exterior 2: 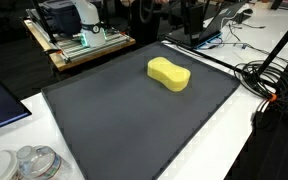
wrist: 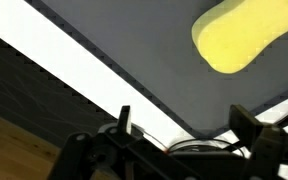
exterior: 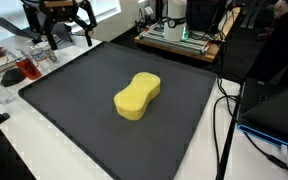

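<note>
Yellow sponge (exterior: 137, 96) lies on the dark mat (exterior: 74, 110), well apart from the gripper (exterior: 72, 35) hanging near a mat corner. Its jaws are spread wide and hold nothing. Clear jars (exterior 2: 34, 162) show only in an exterior view.

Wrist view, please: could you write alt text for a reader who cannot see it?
A yellow sponge lies on a dark grey mat at the upper right, partly cut off by the frame. The gripper, open and empty, stands at the bottom edge, apart from the sponge, over the mat's border and the white table.
</note>
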{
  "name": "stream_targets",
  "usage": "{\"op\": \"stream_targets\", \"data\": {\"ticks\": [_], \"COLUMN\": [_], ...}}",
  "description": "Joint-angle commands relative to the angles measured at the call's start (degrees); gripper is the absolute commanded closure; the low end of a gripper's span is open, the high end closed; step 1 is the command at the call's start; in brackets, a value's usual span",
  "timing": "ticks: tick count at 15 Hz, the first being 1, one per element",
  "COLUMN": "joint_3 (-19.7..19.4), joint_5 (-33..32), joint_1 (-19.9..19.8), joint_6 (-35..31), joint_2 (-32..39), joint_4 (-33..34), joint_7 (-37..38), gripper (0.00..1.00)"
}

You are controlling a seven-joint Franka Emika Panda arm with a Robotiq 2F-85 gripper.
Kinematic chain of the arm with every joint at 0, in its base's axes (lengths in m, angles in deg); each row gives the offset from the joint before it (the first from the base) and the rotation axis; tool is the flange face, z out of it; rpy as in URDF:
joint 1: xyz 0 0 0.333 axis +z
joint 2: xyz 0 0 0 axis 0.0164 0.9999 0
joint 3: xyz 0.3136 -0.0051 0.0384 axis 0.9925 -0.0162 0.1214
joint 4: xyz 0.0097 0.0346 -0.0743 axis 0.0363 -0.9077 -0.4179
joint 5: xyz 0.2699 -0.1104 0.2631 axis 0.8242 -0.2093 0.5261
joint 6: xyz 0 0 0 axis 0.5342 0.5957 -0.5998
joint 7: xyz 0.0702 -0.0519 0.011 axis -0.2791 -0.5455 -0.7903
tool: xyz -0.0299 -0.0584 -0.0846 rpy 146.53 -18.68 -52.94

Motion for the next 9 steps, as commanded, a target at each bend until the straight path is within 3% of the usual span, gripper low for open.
{"op": "stream_targets", "data": {"ticks": [1,9], "joint_3": [3.26,6.10], "joint_5": [-0.96,-6.60], "joint_1": [-1.18,1.39], "joint_6": [5.39,10.38], "joint_2": [5.57,12.61], "joint_4": [8.99,17.26], "joint_7": [-6.47,-17.21], "gripper": [0.00,0.00]}}
